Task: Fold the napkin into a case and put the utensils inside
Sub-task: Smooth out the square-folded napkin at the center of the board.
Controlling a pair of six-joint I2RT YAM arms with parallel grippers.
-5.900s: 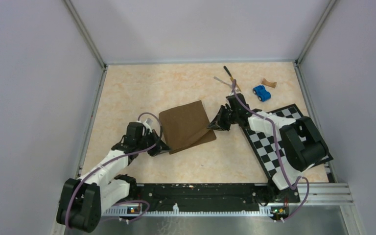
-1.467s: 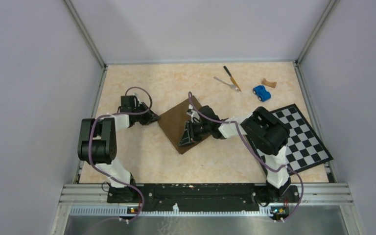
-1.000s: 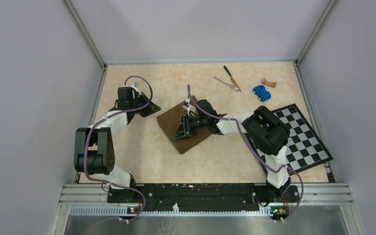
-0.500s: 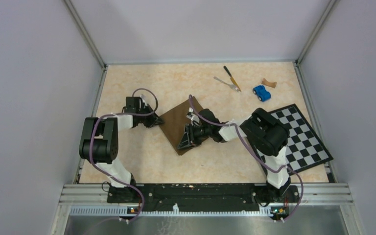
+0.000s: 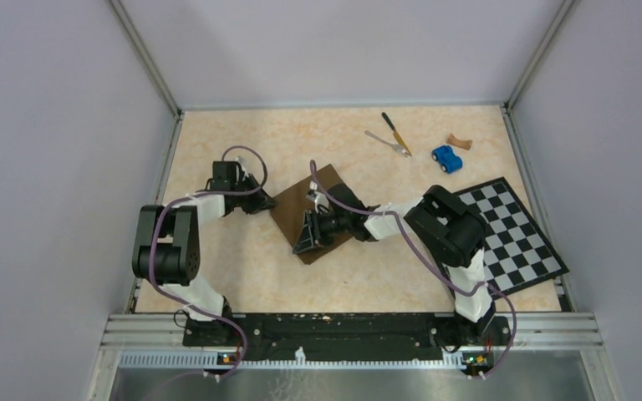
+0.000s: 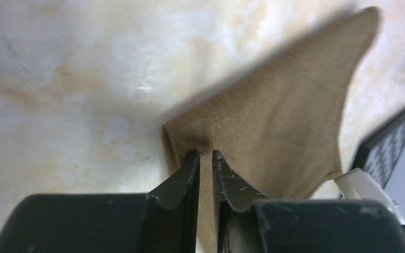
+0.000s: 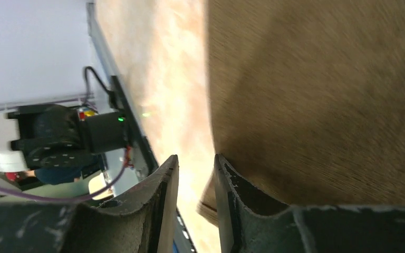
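The left gripper (image 6: 203, 158) is pinching the napkin's (image 5: 309, 205) left corner, in the middle of the table (image 5: 217, 142); the right gripper (image 7: 192, 163) is sitting narrowly parted at its near edge, grip unclear; uneven pulling is risking a skewed fold; the knife (image 5: 393, 129) and fork (image 5: 387, 143) are lying near the far edge.

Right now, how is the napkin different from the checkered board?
The napkin is plain brown; the board has black and white squares. The napkin is soft cloth, puckered where the left gripper pinches its corner; the board lies flat, ungripped. The napkin sits in the middle, the board at the right. Both are turned at an angle to the table's edges.
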